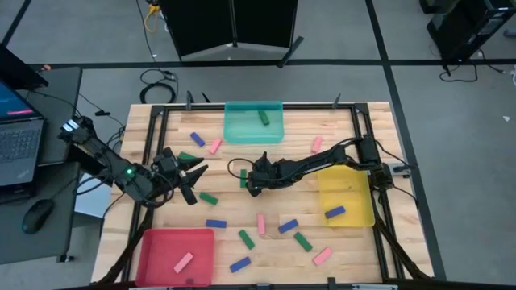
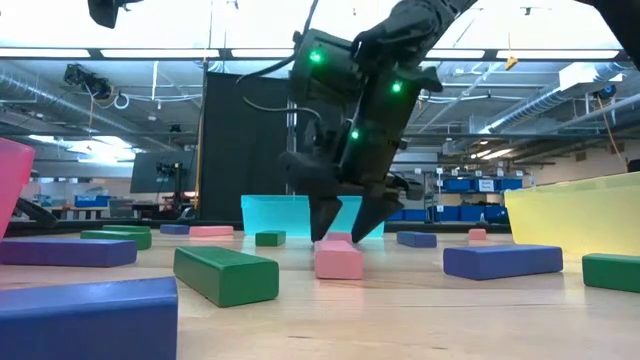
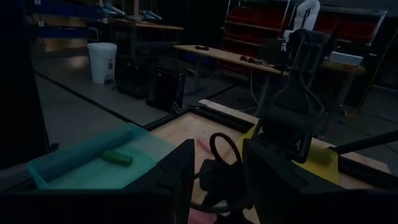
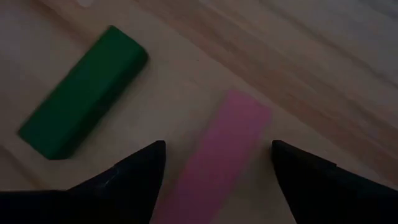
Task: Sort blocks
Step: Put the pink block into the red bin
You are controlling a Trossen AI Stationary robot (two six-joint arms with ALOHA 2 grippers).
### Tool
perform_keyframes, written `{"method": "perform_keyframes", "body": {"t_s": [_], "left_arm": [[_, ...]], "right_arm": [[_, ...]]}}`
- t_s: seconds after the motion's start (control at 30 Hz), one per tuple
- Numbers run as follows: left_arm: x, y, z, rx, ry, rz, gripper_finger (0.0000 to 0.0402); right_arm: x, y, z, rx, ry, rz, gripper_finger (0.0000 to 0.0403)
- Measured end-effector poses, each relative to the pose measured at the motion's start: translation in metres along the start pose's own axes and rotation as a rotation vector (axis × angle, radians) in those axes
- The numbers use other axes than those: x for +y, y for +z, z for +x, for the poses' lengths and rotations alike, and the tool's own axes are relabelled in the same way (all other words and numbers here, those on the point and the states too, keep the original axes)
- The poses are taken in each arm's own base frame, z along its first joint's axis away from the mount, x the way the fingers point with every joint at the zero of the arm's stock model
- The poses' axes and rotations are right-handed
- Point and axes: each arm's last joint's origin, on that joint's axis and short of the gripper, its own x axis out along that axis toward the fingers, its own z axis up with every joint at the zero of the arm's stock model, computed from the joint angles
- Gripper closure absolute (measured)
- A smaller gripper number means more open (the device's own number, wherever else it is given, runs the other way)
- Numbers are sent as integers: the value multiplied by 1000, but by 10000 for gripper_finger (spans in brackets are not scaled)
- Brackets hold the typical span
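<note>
Grey floor around the table, a laptop [image 1: 18, 129] and mouse [image 1: 36, 216] on a dark side desk [image 1: 56, 89]

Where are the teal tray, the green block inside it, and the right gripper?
teal tray [image 1: 234, 129]: high view, bare floor at its left side.
green block [image 1: 264, 118]: high view, middle of its top face.
right gripper [image 4: 217, 163]: right wrist view, gap between its open fingers, over a pink block [image 4: 217, 163].

Wooden table [image 1: 347, 242] with scattered blocks [image 1: 288, 227], three trays [image 1: 254, 129]
</note>
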Motion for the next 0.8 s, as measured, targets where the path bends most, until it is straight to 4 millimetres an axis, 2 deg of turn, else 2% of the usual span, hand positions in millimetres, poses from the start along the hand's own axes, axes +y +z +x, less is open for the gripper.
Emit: {"method": "perform_keyframes", "body": {"t_s": [0.17,0.37,0.6,0.73,0.8], "left_arm": [[0,0,0,1,0,2,259],[0,0,0,1,1,2,259],[0,0,0,1,1,2,259],[0,0,0,1,1,-17,259],[0,0,0,1,2,-45,259]], "right_arm": [[2,-2,4,2,9,2,159],[4,-4,3,3,24,4,285],[4,-4,-9,-13,17,-33,287],[11,2,-35,-116,74,-62,287],[23,5,-49,-200,160,-91,287]]}}
